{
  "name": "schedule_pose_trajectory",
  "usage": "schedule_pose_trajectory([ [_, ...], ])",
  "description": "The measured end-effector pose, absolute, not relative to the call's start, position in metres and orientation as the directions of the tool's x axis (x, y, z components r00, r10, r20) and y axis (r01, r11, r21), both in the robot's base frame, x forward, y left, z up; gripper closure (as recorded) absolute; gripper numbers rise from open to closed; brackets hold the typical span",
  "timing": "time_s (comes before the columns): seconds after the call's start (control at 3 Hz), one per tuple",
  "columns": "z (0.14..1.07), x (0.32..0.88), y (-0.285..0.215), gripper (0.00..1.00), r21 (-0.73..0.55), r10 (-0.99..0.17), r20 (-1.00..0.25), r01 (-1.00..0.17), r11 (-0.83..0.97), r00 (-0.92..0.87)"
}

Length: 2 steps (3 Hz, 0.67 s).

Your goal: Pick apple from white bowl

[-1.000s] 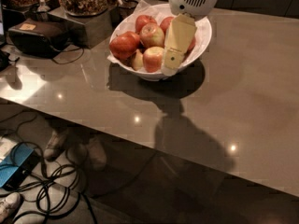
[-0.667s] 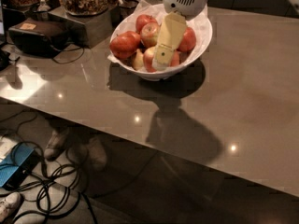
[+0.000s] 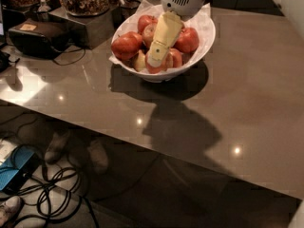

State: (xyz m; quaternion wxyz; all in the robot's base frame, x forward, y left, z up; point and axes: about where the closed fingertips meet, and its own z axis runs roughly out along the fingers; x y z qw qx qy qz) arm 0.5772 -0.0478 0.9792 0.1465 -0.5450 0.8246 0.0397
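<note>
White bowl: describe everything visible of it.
The white bowl is wide, round and glossy, with sloping sides, lined with crinkled white paper. It sits upright on the grey table, casting a shadow in front. Red apples fill it. The gripper reaches down into it among the apples.

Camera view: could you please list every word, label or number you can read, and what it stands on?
None can be read.
The pale tag on the black device is too blurred to read.
The gripper, down among the apples in the white bowl, shows no text.
</note>
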Motion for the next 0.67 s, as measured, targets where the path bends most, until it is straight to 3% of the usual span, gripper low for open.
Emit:
schedule_pose_trajectory([
  [0.67, 0.9695, 0.5870, -0.0534, 0.00, -0.026, -0.829, -0.331, -0.874, 0.486, -0.451],
])
